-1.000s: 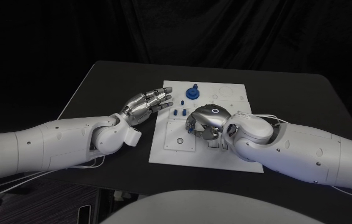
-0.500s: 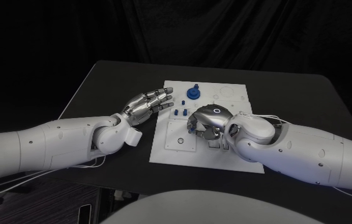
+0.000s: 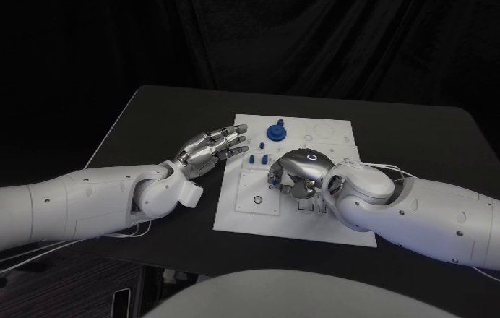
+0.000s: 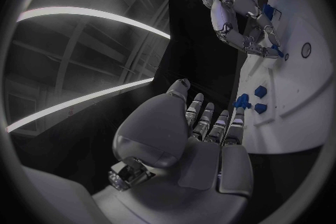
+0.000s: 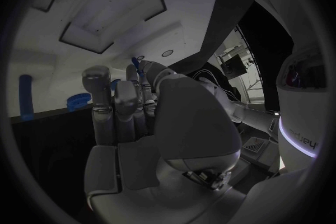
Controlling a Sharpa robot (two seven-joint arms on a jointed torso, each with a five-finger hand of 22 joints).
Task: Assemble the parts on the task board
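Note:
The white task board (image 3: 266,213) lies in the middle of the black table. A blue knob on a round base (image 3: 276,131) stands at its far side, and three small blue pegs (image 3: 253,159) stand near its left edge. My right hand (image 3: 298,172) hangs curled over the board's middle, fingers pointing down. It pinches a small blue part (image 4: 279,51) at its fingertips, and the part's tip (image 5: 135,61) also shows in the right wrist view. My left hand (image 3: 214,146) hovers open beside the board's left edge, holding nothing. Its fingers (image 4: 210,123) point toward the pegs (image 4: 260,99).
The board has round holes (image 3: 255,201) and slots in its near half, partly hidden under my right forearm (image 3: 417,213). Bare black table (image 3: 156,115) surrounds the board. A black curtain hangs behind the table.
My right hand has stayed over the board's middle. The left hand has stayed where it was.

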